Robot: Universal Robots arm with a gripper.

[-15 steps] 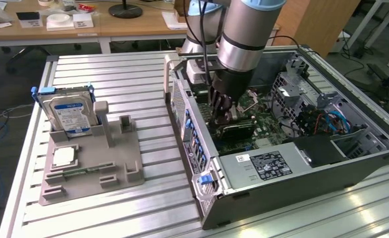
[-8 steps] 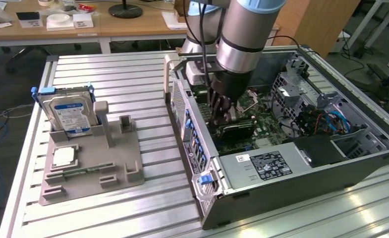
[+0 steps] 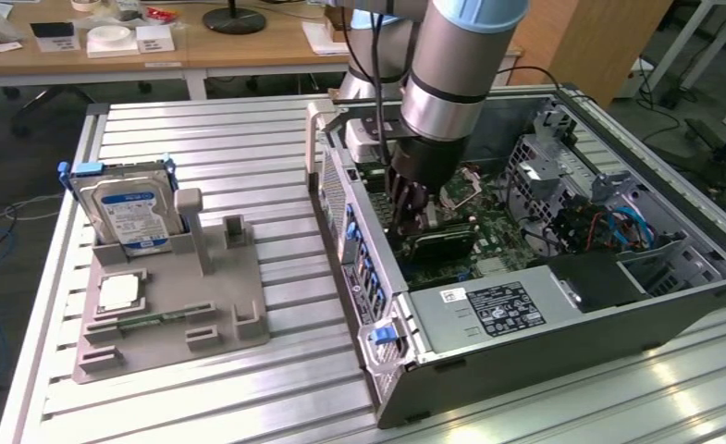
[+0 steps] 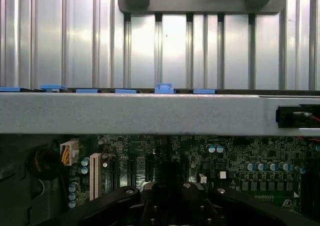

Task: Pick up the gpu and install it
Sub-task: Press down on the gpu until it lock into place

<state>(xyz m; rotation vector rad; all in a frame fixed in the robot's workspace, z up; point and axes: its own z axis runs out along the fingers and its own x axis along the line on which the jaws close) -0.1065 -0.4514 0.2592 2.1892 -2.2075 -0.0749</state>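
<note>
Blue-labelled silver hard drive (image 3: 130,215), grey holder tray (image 3: 166,314), green motherboard (image 4: 210,158), seemingly black pincer (image 3: 414,205), ribbed silver table (image 3: 215,148).

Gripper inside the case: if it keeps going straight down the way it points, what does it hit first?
Probably the gpu, the dark card directly beneath the gripper, seated on the motherboard. Depth is unclear, so contact may already exist.

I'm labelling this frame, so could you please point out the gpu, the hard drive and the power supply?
gpu (image 3: 440,242): exterior view, dark top edge inside the case.
hard drive (image 3: 133,213): exterior view, blue label.
power supply (image 3: 501,308): exterior view, white sticker on its top.
</note>
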